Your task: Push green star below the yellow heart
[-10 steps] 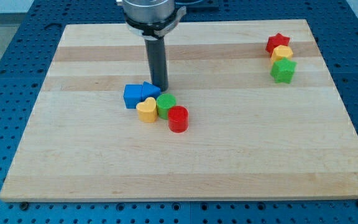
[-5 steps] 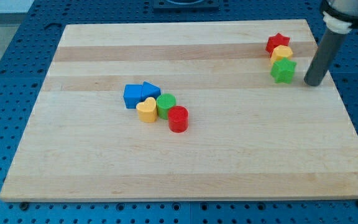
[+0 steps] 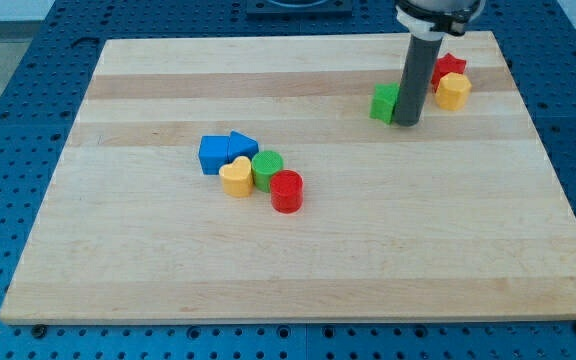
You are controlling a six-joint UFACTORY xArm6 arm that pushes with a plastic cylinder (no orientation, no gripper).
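The green star [image 3: 383, 103] lies on the wooden board [image 3: 298, 240] at the upper right, partly hidden behind my rod. My tip [image 3: 406, 122] touches the star's right side. The yellow heart [image 3: 235, 177] lies left of centre, far to the star's lower left. It sits in a cluster with a blue block [image 3: 213, 154], a blue triangular block [image 3: 242, 145], a green cylinder [image 3: 267, 168] and a red cylinder [image 3: 286, 191].
A red star [image 3: 449, 67] and a yellow block [image 3: 454, 91] lie just right of my rod, near the board's top right corner. A blue perforated table [image 3: 8, 120] surrounds the board.
My rod swung from the right of the green star leftward, pushing the star left and slightly up, away from the red star and yellow block. The yellow block stayed where it was.
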